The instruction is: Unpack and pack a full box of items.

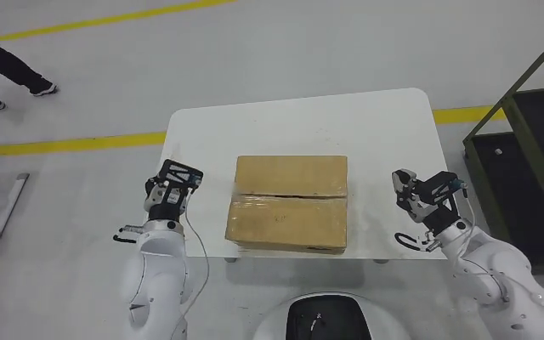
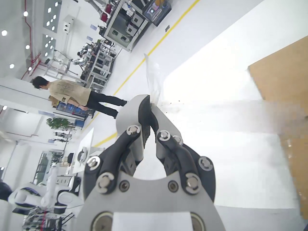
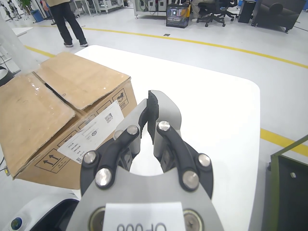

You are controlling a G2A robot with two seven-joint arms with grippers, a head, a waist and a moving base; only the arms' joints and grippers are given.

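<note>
A brown cardboard box [image 1: 289, 204] sits in the middle of the white table [image 1: 340, 119], its top flaps down with a narrow seam between them. My left gripper [image 2: 151, 104] is shut on a strip of clear tape [image 2: 154, 78] that stretches in a translucent band back to the box [image 2: 284, 73]. In the top view the left gripper [image 1: 174, 183] hangs over the table's left edge. My right gripper [image 3: 150, 106] is shut with nothing in it, over the table beside the box's labelled right end [image 3: 91, 131]; in the top view the right gripper [image 1: 405, 189] is near the right edge.
A dark green metal frame [image 1: 510, 161] stands close to the table's right side. Bare tabletop lies behind the box and at both its ends. Yellow lines [image 1: 76, 143] cross the floor around the table.
</note>
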